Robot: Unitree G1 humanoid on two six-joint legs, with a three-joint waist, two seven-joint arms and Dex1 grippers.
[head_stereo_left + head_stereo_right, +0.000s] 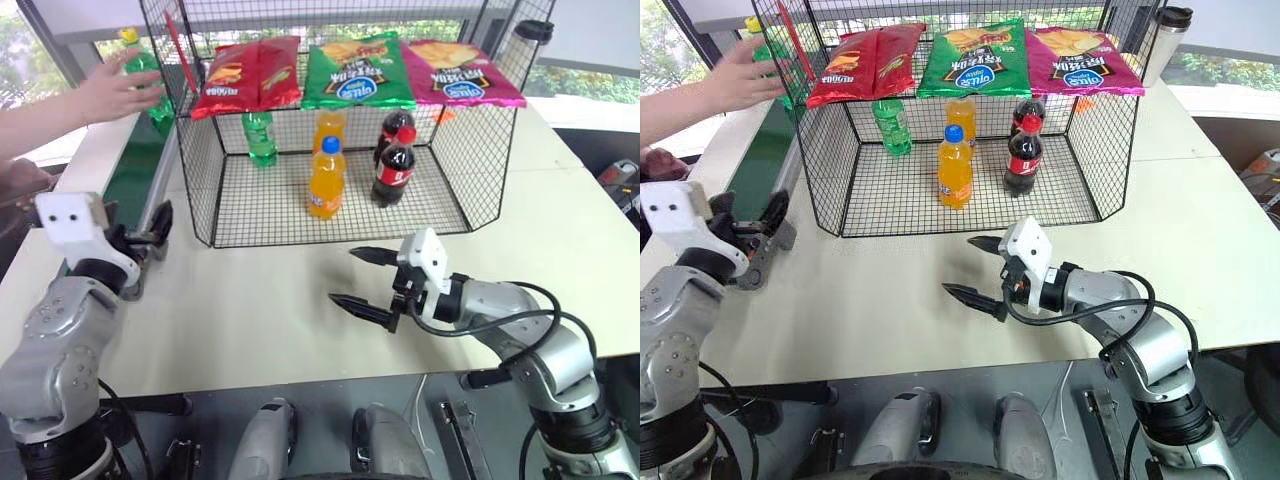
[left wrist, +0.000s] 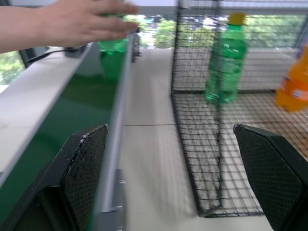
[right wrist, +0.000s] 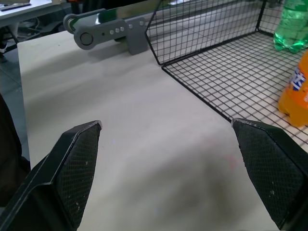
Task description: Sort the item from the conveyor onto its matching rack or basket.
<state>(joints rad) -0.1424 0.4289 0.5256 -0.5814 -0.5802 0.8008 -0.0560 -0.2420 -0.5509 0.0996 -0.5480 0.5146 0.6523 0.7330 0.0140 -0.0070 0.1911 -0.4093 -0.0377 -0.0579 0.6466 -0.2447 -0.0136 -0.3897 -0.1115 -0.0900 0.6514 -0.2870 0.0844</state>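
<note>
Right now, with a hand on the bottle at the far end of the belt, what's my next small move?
Probably move the open left tool left and back toward me, to line up with the conveyor's near end: a person's hand is on the yellow-capped bottle, far up the belt.

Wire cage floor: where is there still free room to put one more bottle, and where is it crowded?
On the wire cage floor, the front strip before the orange bottle and cola bottle is bare, as is the right side toward the mesh wall. The back is crowded: a green bottle and further bottles stand there under the chip bags.
</note>
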